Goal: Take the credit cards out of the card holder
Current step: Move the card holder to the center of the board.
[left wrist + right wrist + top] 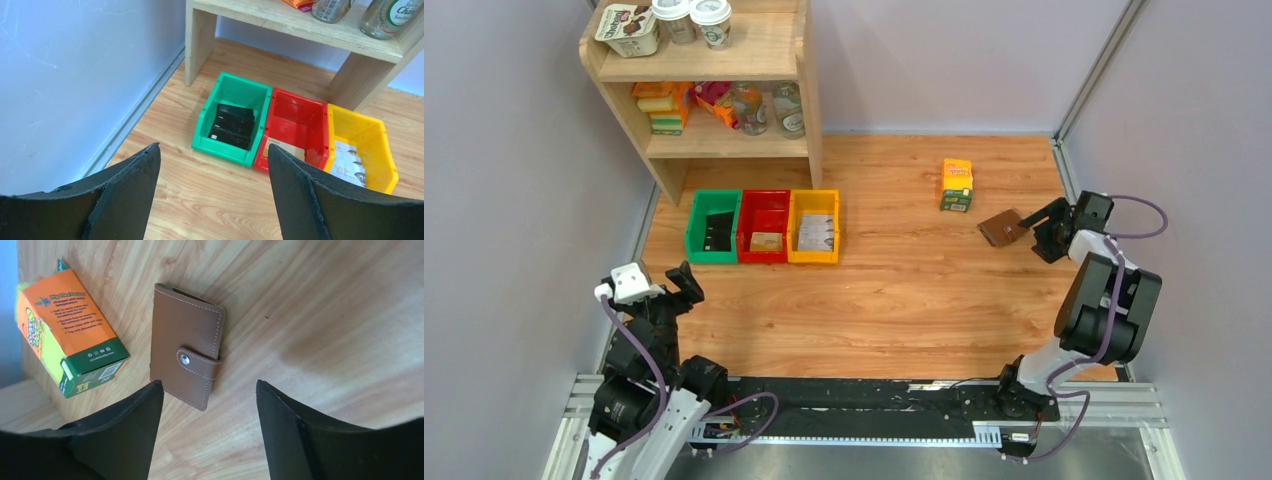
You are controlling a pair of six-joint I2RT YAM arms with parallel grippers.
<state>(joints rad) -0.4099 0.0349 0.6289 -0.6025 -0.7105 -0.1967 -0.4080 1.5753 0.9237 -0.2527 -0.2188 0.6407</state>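
The card holder (1002, 228), a small brown leather wallet, lies flat on the wooden table at the right. It is closed, with its clasp tab snapped over the edge (186, 345). No credit cards show at the holder; its inside is hidden. My right gripper (1036, 235) hovers just right of it, open, with the holder's near corner just ahead of the fingertips (209, 382) and nothing between them. My left gripper (689, 283) stands open and empty at the left, facing the bins (213, 146).
An orange-green carton (956, 185) stands just beyond the holder (70, 330). A green bin (205, 127) holding dark flat cards, a red bin (292, 102) and a yellow bin (380, 130) sit in a row before a wooden shelf (714, 60) with bottles and boxes. Walls close both sides.
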